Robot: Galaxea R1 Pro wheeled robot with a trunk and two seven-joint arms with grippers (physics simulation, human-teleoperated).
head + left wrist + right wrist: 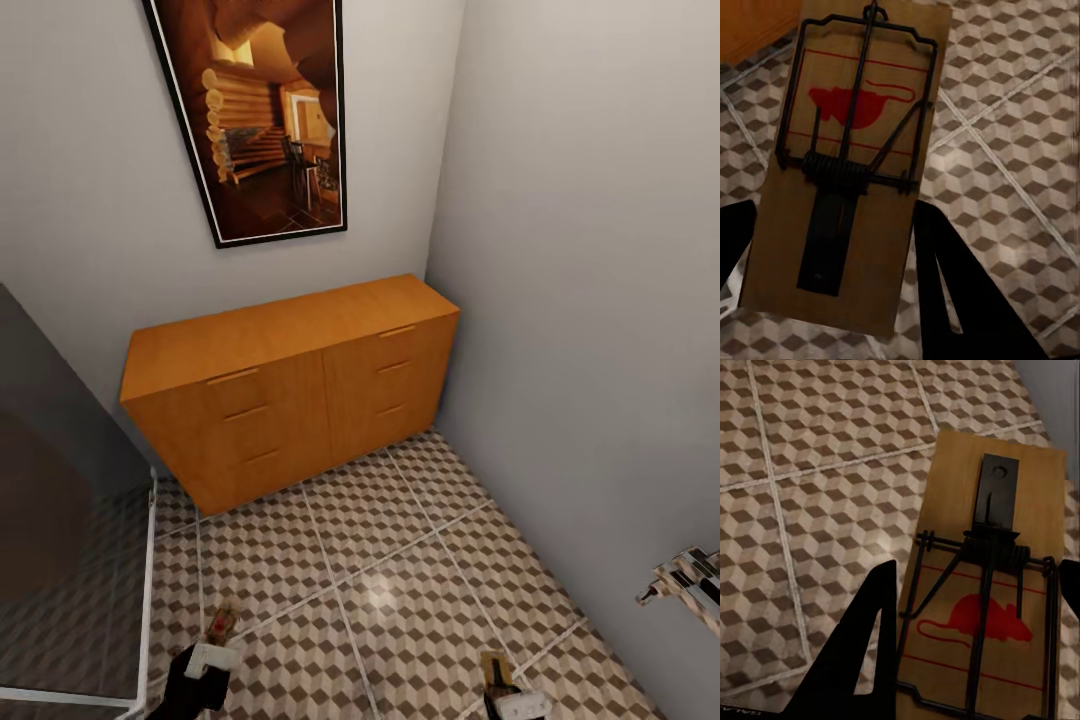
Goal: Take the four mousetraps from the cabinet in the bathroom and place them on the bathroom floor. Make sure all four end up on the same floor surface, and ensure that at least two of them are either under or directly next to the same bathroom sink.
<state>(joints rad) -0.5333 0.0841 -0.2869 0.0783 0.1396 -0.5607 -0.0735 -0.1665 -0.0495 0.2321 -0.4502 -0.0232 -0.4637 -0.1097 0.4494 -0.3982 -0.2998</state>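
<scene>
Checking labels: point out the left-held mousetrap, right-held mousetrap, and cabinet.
left mousetrap (844, 202), left wrist view, spring coil.
right mousetrap (979, 622), right wrist view, red mouse mark.
cabinet (290, 330), head view, flat top.

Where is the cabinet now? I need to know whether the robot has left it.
In the head view, the cabinet stands ahead against the far wall, under the picture, its right end in the corner.

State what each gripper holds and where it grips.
The left gripper holds a mousetrap by its long edges near the plain end. The right gripper likewise holds another mousetrap, at its red-marked end.
</scene>
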